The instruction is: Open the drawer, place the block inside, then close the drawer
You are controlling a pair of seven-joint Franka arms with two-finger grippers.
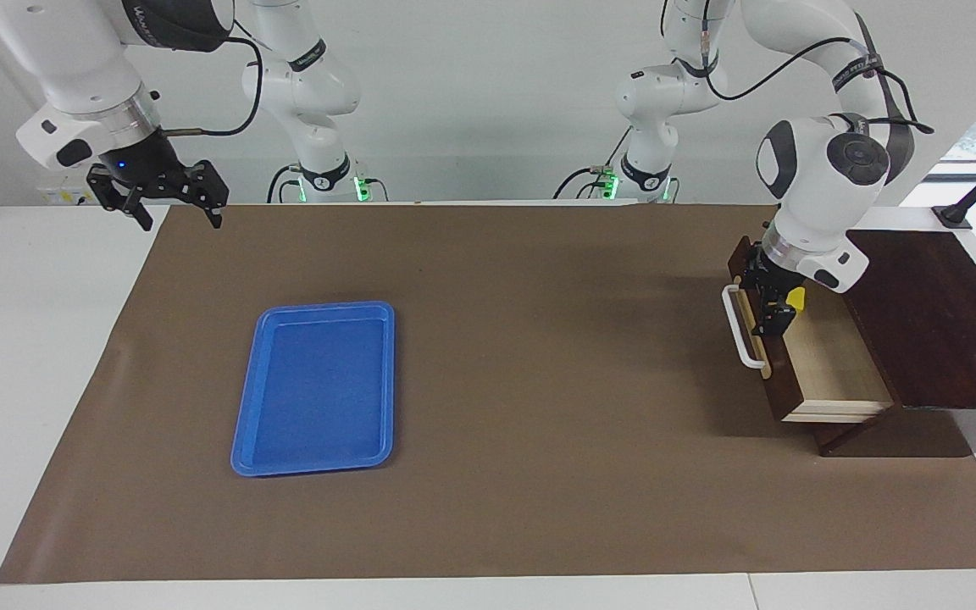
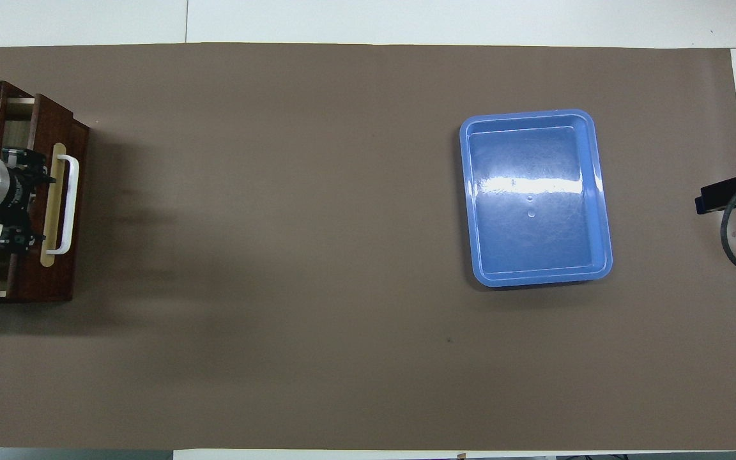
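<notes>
facing view shows us the drawer [image 1: 827, 364] pulled out of its dark brown box [image 1: 937, 322] at the left arm's end of the table, pale inside bared so something can go in. we see the left gripper [image 1: 778, 312] low over the drawer's opening, just inside the front with the white bar handle [image 1: 742, 329]. the block [image 1: 796, 298] shows as a yellow patch at its fingers, and we judge the gripper is wide open, not clenched on it. in the overhead view the gripper [image 2: 13, 204] hides the block.

the right gripper [image 1: 158, 195] waits raised over the table's edge at the right arm's end, fingers spread and bare, out of the way. the blue tray [image 1: 316, 388] lies on the brown mat [image 1: 539, 356], well apart from the drawer.

we can read no writing for sure; a label on the right arm is too small to make out.
</notes>
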